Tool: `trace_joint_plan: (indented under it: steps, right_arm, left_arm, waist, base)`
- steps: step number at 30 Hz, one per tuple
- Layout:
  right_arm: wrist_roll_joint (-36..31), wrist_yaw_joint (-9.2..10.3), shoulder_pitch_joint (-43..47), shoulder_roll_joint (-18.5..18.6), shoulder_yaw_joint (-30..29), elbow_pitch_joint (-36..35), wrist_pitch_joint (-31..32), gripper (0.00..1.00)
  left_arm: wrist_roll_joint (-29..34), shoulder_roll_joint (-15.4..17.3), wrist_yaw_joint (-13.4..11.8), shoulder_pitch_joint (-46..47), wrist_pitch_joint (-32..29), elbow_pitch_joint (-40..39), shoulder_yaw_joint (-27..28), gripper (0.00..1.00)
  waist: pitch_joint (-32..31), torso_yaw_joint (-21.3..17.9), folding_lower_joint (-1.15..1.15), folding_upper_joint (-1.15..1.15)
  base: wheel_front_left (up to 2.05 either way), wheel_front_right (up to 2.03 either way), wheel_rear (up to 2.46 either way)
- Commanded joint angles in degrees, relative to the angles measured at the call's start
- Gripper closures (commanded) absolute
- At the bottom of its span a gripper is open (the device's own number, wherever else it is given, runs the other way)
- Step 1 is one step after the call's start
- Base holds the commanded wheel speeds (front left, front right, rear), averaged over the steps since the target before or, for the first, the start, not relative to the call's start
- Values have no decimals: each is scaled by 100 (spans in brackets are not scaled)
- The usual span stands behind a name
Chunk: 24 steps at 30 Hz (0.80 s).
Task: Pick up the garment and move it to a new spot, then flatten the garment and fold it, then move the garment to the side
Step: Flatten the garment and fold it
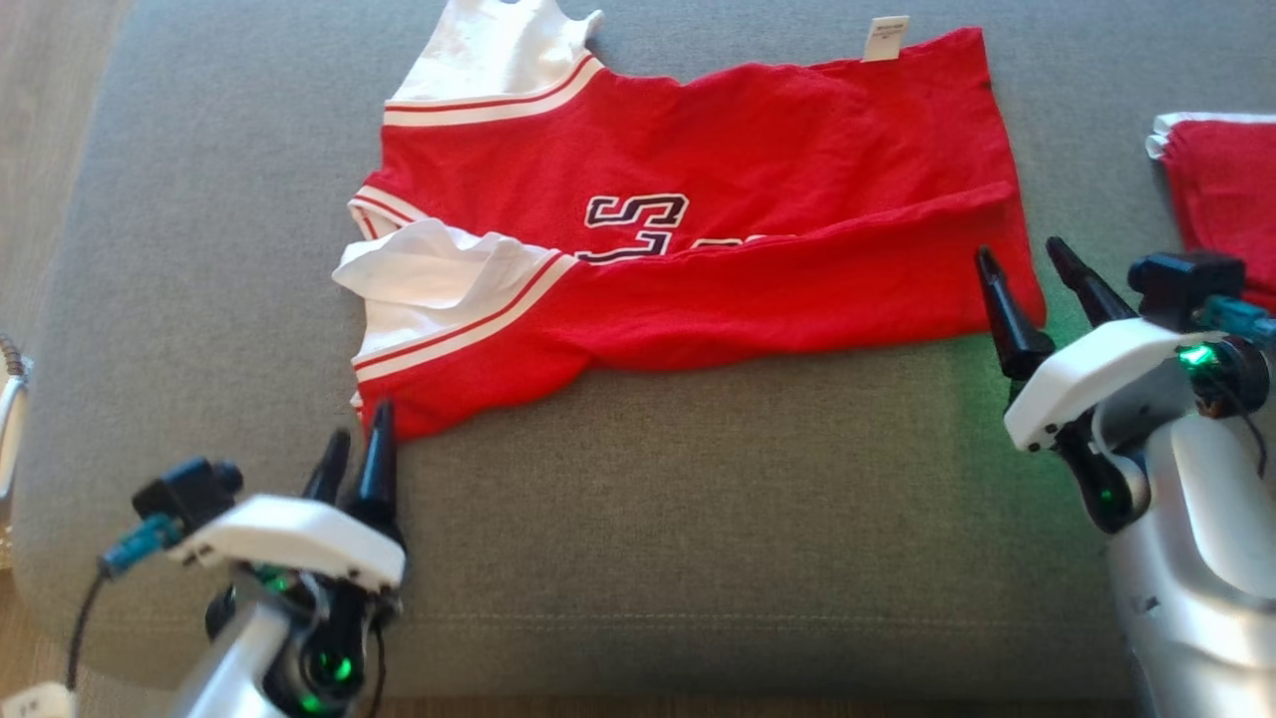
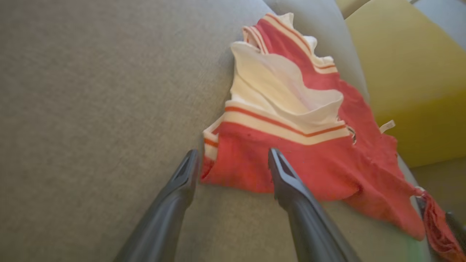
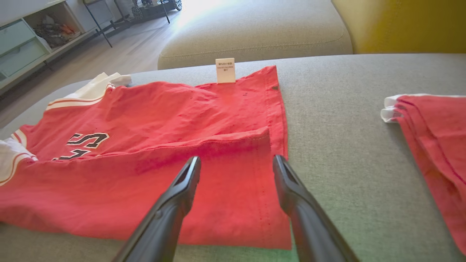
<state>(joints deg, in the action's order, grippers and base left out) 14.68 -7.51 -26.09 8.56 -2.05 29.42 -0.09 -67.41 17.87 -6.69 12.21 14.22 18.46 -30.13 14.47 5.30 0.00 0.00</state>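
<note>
Garment (image 1: 698, 170) lay spread across the grey sofa cushion (image 1: 698, 519): a red jersey with white sleeves trimmed in red and white stripes, sleeves toward the robot's left and hem toward its right. Its near long edge was folded over onto the body, and the fold covered the lower part of the dark lettering (image 1: 638, 211) on the chest. A white label (image 1: 885, 38) stuck out from the far edge near the hem.

The left gripper (image 1: 361, 429) stood at the garment's near left corner, its tips right at the red edge below the striped sleeve. In the left wrist view its two dark fingers (image 2: 171, 196) were spread apart with nothing between them, and the corner of the cloth lay just beyond the tips.

The right gripper (image 1: 1020, 254) stood at the near right corner, by the hem. In the head view one tip overlapped the red cloth and the other showed against the cushion just beside it. In the right wrist view its fingers (image 3: 309, 218) were likewise parted and empty, poised over the folded-over flap close to its hem. Whether any tip touched the cloth could not be told.

A folded red cloth (image 1: 1221, 189) with a white edge lay on the same cushion, to the right of the right gripper and apart from the garment. A yellow backrest (image 2: 411, 72) rose beyond the cushion.
</note>
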Motion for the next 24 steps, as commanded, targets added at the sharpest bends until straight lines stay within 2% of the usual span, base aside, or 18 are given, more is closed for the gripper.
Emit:
trace_joint_plan:
  steps: [1,5,12,13,14,15,24]
  right_arm:
    - [21,2,-66,-50,88,-282,-38,0]
    - [15,2,56,-126,106,-439,13,0]
    - [7,2,172,-159,61,-488,136,0]
    - [-33,2,184,-151,56,-469,183,0]
    - [-76,2,196,-144,66,-446,244,0]
    - [-112,2,210,-138,67,-418,308,0]
    - [-313,2,111,-281,-457,110,715,0]
  left_arm:
    - [151,123,-89,149,63,-199,183,0]
    - [400,82,-386,-5,69,-122,120,0]
    - [311,6,-444,-6,-116,-7,68,0]
    - [302,2,-419,19,-151,19,51,5]
    - [292,-6,-378,45,-193,42,25,71]
    - [297,-18,-337,73,-198,58,7,100]
    - [420,-28,-111,235,-104,251,7,100]
  waist:
    - [-2,-30,0,0]
    - [-22,-77,0,0]
    - [-43,-109,0,0]
    - [-42,-109,0,0]
    - [-43,-107,0,0]
    - [-44,-102,0,0]
    - [-119,-20,0,0]
  base:
    - [0,0,0]
    - [0,0,0]
    - [0,0,0]
    - [0,0,0]
    - [0,0,0]
    - [0,0,0]
    - [0,0,0]
